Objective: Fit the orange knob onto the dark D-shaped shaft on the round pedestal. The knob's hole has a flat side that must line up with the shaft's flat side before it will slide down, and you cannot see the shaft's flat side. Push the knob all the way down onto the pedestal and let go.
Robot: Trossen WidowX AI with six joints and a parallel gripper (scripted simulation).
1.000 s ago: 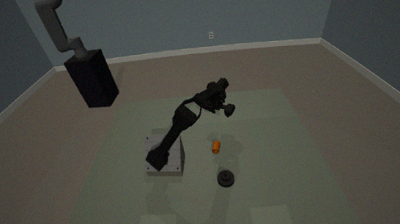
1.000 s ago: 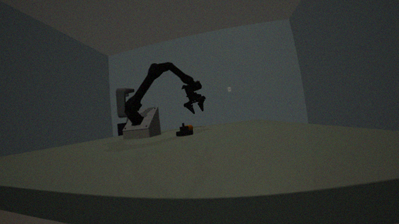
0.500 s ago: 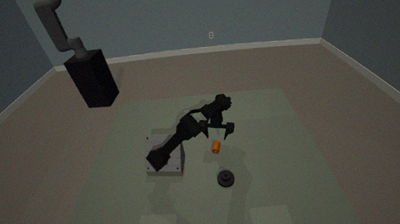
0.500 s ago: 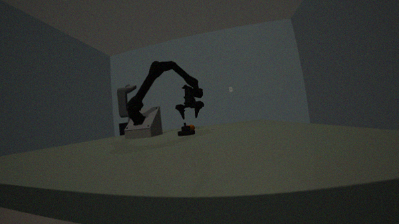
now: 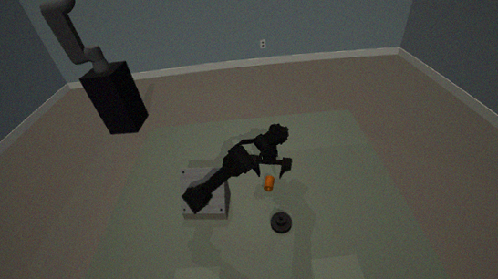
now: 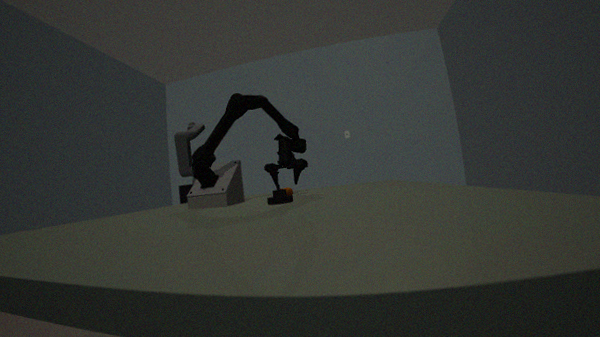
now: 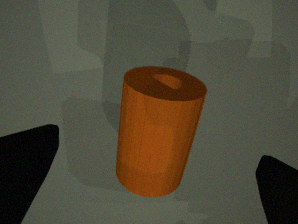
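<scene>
The orange knob (image 5: 269,183) (image 6: 289,191) (image 7: 155,135) lies on its side on the pale green surface. Its end face with the D-shaped hole shows at the top of its outline in the wrist view and points toward the pedestal in the top view. The dark round pedestal (image 5: 288,227) (image 6: 280,201) stands a short way off, with the shaft (image 5: 280,219) at its middle. The shaft's flat side cannot be made out. My gripper (image 5: 270,176) (image 6: 287,186) (image 7: 162,152) is open and points down above the knob. Its fingertips stand wide on either side of the knob, touching nothing.
The arm's grey base block (image 5: 202,171) (image 6: 209,200) stands left of the knob. A grey arm (image 5: 62,34) (image 6: 183,151) on a black stand (image 5: 117,99) is farther back at the left. Shadows of the arm fall across the green surface.
</scene>
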